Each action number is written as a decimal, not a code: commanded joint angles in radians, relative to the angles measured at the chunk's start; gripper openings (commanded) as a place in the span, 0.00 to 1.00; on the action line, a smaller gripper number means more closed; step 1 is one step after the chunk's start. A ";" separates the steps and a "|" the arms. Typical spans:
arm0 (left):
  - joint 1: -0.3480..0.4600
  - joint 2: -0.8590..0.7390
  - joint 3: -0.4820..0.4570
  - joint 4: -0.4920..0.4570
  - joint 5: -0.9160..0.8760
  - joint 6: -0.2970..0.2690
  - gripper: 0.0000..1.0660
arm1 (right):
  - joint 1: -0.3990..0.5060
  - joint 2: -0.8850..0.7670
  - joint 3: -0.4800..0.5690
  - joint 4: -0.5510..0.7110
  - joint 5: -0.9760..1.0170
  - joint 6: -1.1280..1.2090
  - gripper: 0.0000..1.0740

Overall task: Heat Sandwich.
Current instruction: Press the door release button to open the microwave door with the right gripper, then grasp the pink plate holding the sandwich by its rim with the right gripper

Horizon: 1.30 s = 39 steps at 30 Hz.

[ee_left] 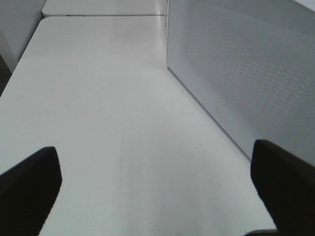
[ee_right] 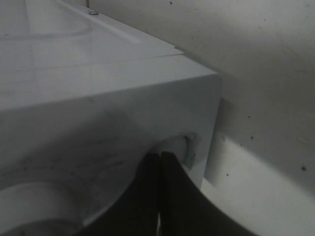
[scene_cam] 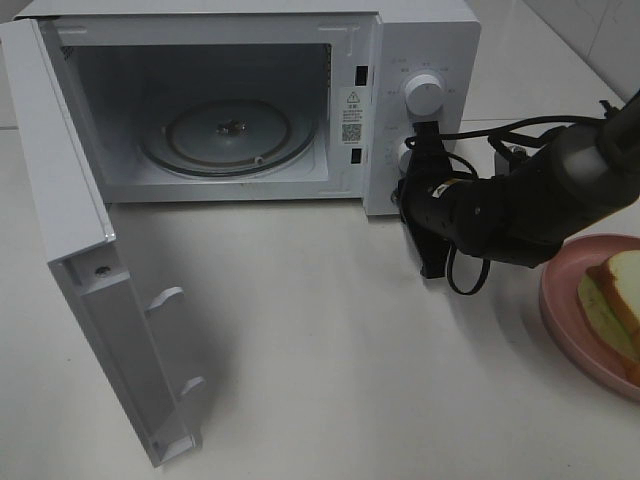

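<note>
The door (scene_cam: 100, 300) hangs wide open, the turntable (scene_cam: 225, 135) bare. The right claw (ee_right: 160, 158), pinched shut and empty, sits at the oven's lower knob (scene_cam: 403, 152). The left claw (ee_left: 157, 191) gapes empty beside the oven (scene_cam: 420, 40). The sandwich (scene_cam: 618, 300) lies on its plate (scene_cam: 570, 320), far right. Best approach: grip the rim and carry it level.

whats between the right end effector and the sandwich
In the exterior high view, only the right arm itself and its cables, then the pink plate rim, separate the right end effector from the sandwich.

Soft overhead light, dim blurry wrist view
</note>
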 commanded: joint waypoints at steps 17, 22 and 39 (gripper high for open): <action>0.000 -0.027 0.002 -0.004 -0.008 0.000 0.94 | 0.001 -0.228 0.128 -0.144 0.269 -0.056 0.00; 0.000 -0.027 0.002 -0.004 -0.008 0.000 0.94 | -0.002 -0.293 0.128 -0.144 0.423 -0.233 0.00; 0.000 -0.027 0.002 -0.004 -0.008 0.000 0.94 | -0.002 -0.470 0.128 -0.262 0.896 -1.046 0.04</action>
